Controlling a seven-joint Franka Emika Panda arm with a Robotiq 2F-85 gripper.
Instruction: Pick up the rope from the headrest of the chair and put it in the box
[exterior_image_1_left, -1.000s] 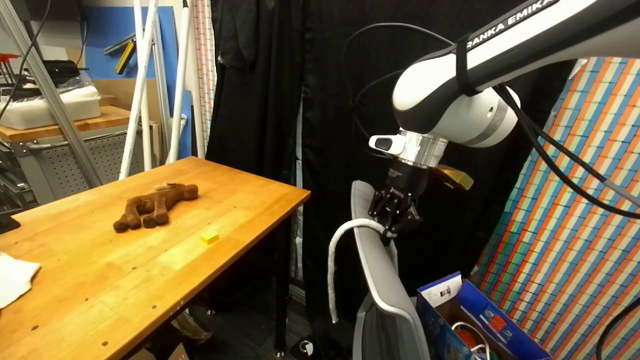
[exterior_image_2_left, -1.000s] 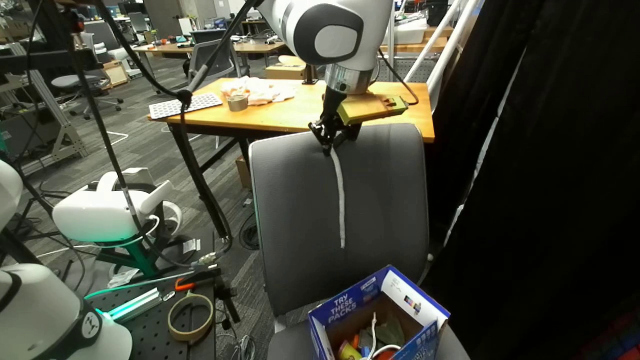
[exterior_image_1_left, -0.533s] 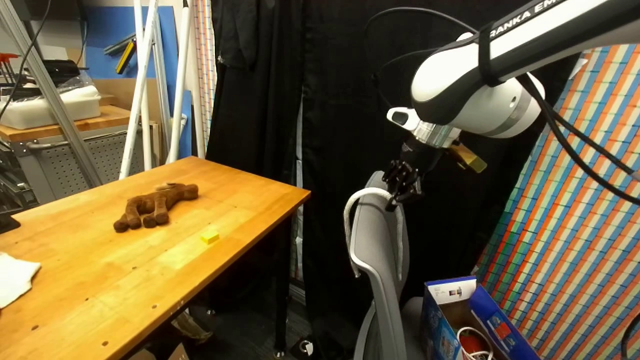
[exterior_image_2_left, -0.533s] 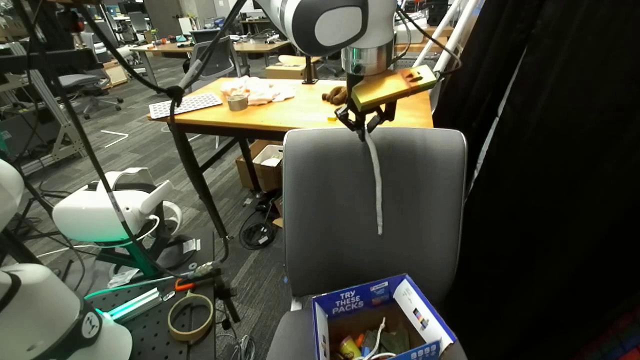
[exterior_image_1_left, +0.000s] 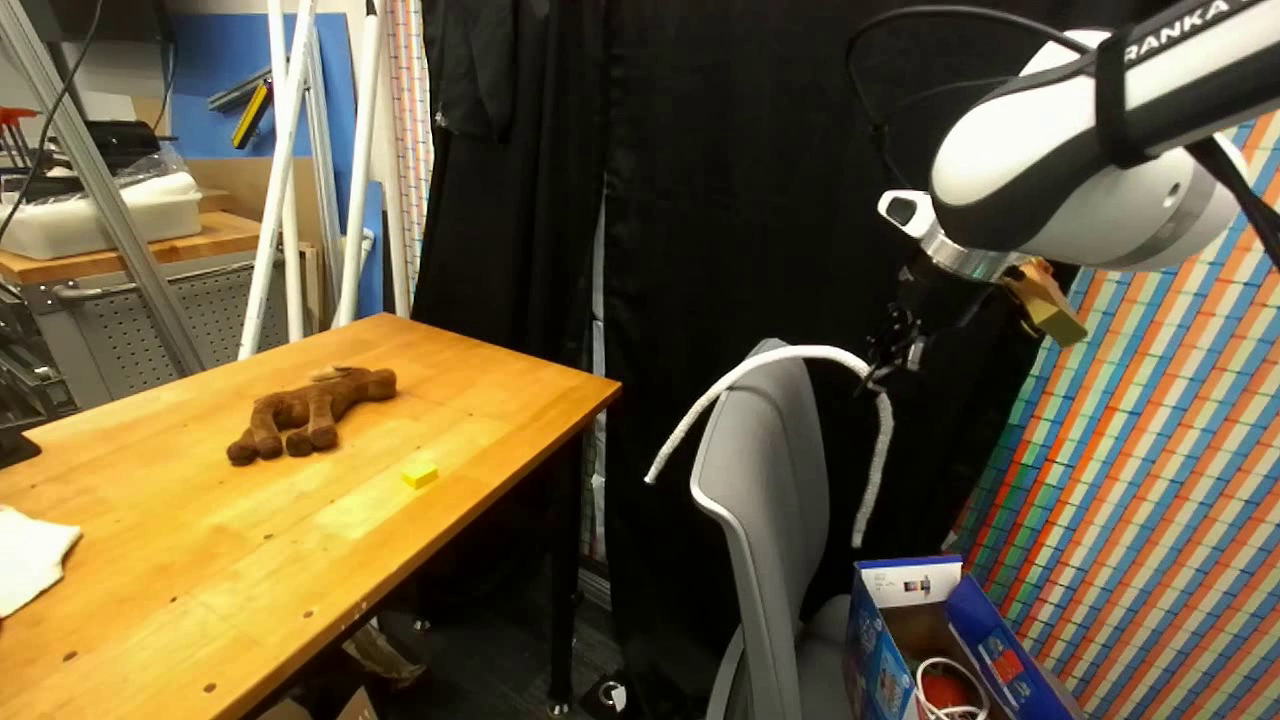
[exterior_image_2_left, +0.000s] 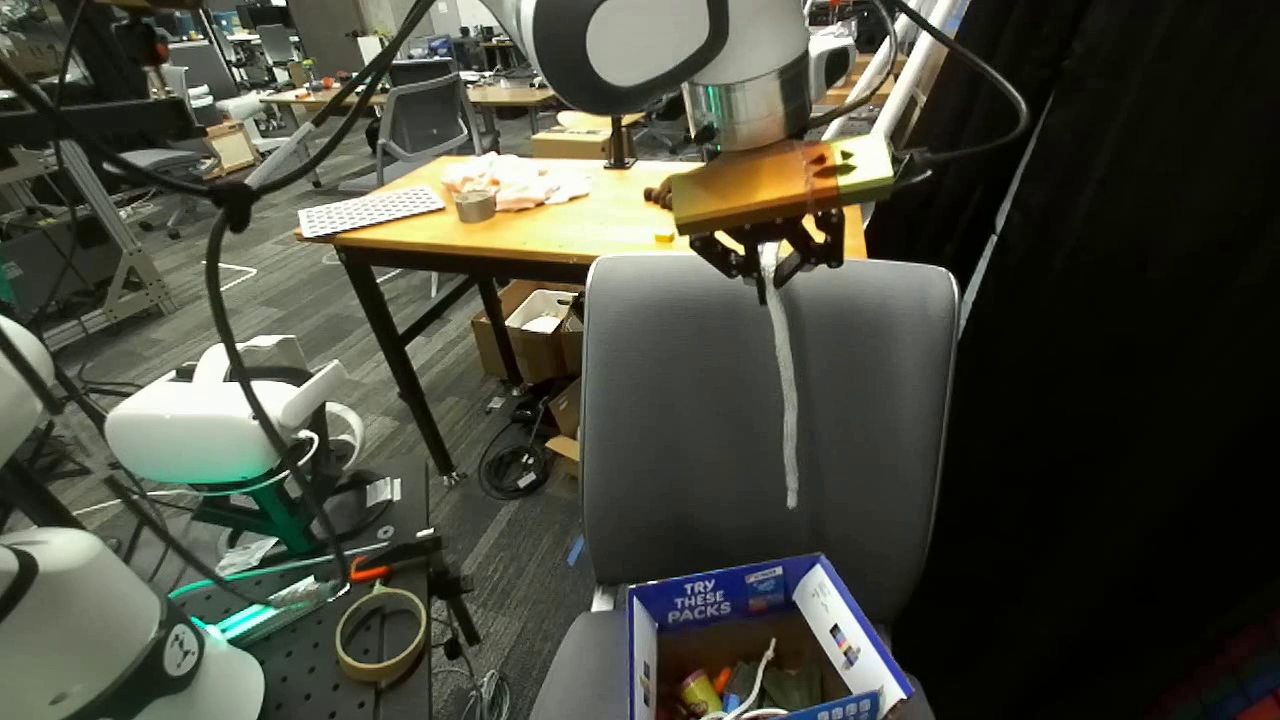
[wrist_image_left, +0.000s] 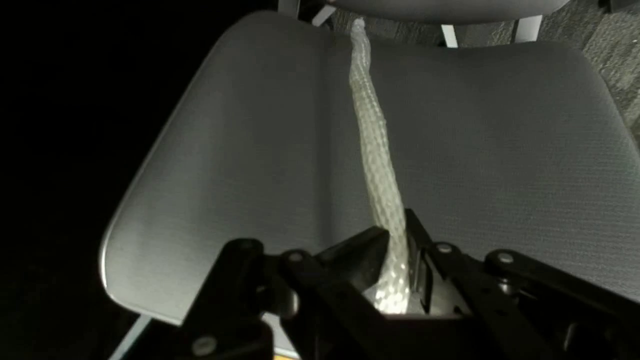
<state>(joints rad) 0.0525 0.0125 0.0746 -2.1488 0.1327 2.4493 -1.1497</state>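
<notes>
My gripper (exterior_image_1_left: 872, 382) is shut on the white rope (exterior_image_1_left: 815, 352), near the rope's middle. One rope end arcs over the chair's headrest (exterior_image_1_left: 772, 362) to the far side. The other end hangs on the box side, above the box. I cannot tell whether the rope touches the headrest. In an exterior view the gripper (exterior_image_2_left: 765, 280) and hanging rope (exterior_image_2_left: 785, 380) are before the grey chair back (exterior_image_2_left: 680, 420). In the wrist view the rope (wrist_image_left: 376, 150) runs between the fingertips (wrist_image_left: 398, 227). The open blue box (exterior_image_2_left: 690, 602) stands on the chair seat, with a white cord and small things inside.
A wooden table (exterior_image_1_left: 480, 400) stands behind the chair back, with a brown plush toy (exterior_image_1_left: 310, 410) and a yellow block (exterior_image_1_left: 420, 474). A black curtain (exterior_image_2_left: 1080, 400) hangs beside the chair. A black cable (exterior_image_2_left: 225, 300) hangs from the arm. A headset (exterior_image_2_left: 200, 430) stands nearby.
My gripper has moved off the headrest toward the box side, pulling the rope with it. The rope's far end has swung up and out. The chair back and box have shifted a little.
</notes>
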